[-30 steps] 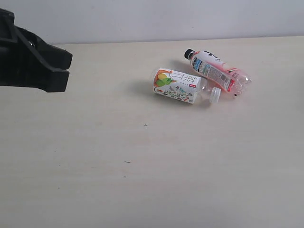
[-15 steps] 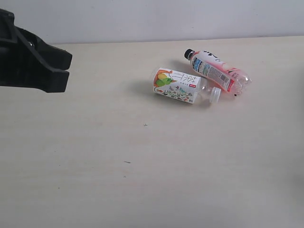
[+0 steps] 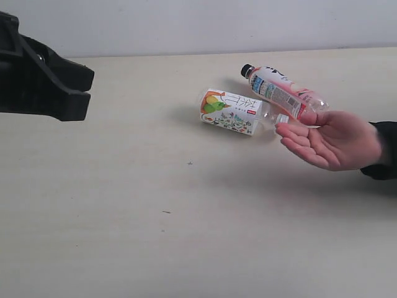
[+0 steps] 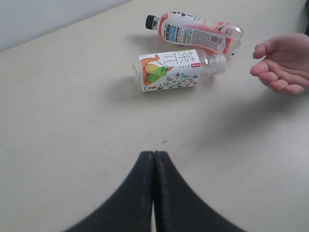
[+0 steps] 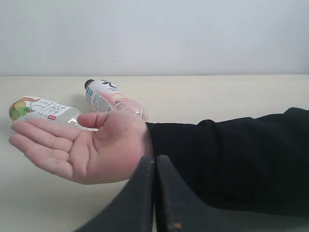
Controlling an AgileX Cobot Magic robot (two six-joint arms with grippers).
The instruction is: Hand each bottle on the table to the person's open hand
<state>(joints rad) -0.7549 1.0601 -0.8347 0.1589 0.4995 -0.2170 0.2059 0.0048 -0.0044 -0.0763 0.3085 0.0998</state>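
Two bottles lie on their sides on the pale table (image 3: pixel 124 217). The one with the yellow-green fruit label (image 3: pixel 231 112) has a white cap; it also shows in the left wrist view (image 4: pixel 170 70) and the right wrist view (image 5: pixel 41 110). Behind it lies the pink peach bottle (image 3: pixel 280 91) with a black cap, seen too in both wrist views (image 4: pixel 193 32) (image 5: pixel 108 99). A person's open hand (image 3: pixel 332 139) hovers palm up just right of the bottles. My left gripper (image 3: pixel 80 93) is shut and empty at the far left, well away from them. My right gripper (image 5: pixel 155 159) is shut and empty, near the person's wrist.
The person's black sleeve (image 5: pixel 231 159) stretches across in front of my right gripper. A grey wall (image 3: pixel 198 25) runs behind the table's far edge. Two tiny dark specks (image 3: pixel 190 163) mark the tabletop.
The person's open hand has come in from the right and now hovers beside the bottles, covering the fruit bottle's cap in the exterior view. Neither bottle nor my left gripper has moved.
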